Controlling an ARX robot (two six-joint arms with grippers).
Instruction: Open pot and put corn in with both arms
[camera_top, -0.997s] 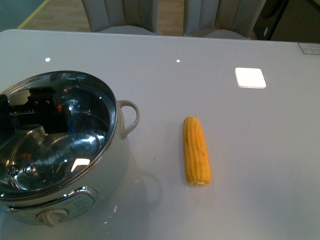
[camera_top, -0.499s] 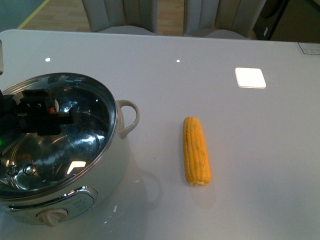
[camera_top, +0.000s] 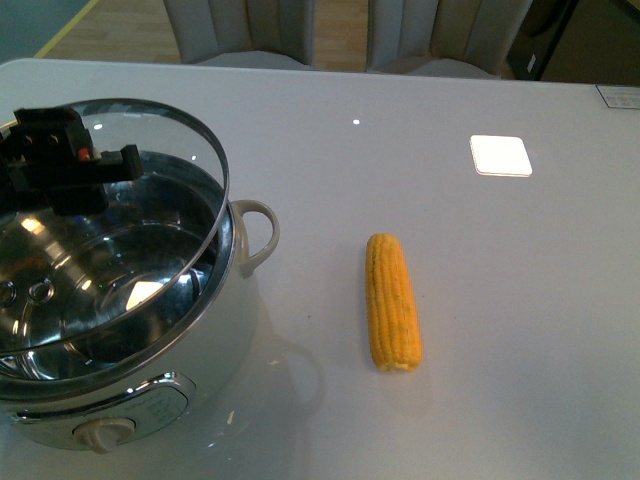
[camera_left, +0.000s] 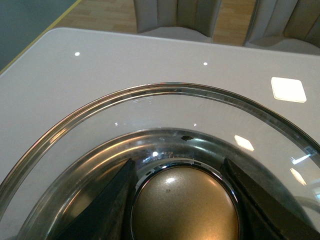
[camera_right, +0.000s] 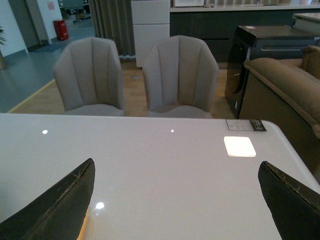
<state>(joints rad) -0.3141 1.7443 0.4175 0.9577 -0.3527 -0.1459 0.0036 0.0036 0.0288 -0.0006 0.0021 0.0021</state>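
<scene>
- While the left gripper holds the glass lid tilted above the pot, the opening step looks all but done: the steel bowl shows bare beneath the raised edge.
- Its fingers are closed on either side of the bronze lid knob, as the left wrist view shows.
- Across the white table, the corn lies flat and well apart from the pot, on the side of its loop handle, with its length running away from the robot.
- Over bare table the right gripper hovers with its jaws spread wide and nothing between them; it is out of the front view.
- Next, I judge, the left arm needs to carry the lid clear of the opening, away from the corn side.
- Then the right gripper must come down over the middle of the cob and close across its width.
- Risk: a round cob may roll under an off-centre pinch.
</scene>
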